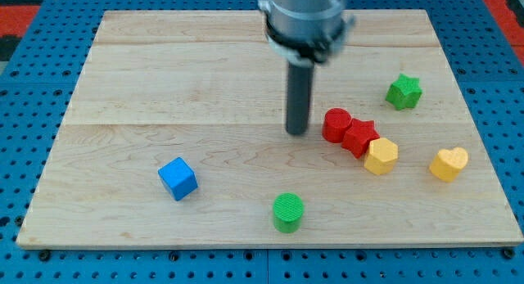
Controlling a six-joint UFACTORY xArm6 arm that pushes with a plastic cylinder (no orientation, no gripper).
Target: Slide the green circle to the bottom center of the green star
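Pictured on a wooden board (164,71) over a blue pegged surface: a job barely begun, by the look of it. Hanging from the frame's top centre, the arm's grey housing (304,18) and its dark rod, with my tip (296,132) down on bare wood at mid-board, just left of the red cylinder (335,124) and touching no block. No claw to report on this rig, so nothing spread, pressed or pinching; just a plain rod end. Well apart from the tip, near the frame's lower centre, the green circle (287,212), close to the board's bottom edge. Far off toward the upper right, the green star (404,91); the spot just below it bare. Left to do, by this reading: the whole slide, up the board. Standing to the right of the way: a tight cluster, the red cylinder touching a red star (361,137), that touching a yellow hexagon-like block (381,155), with a yellow heart (449,163) just beyond at right. Out of play at lower left, a blue cube (178,178).
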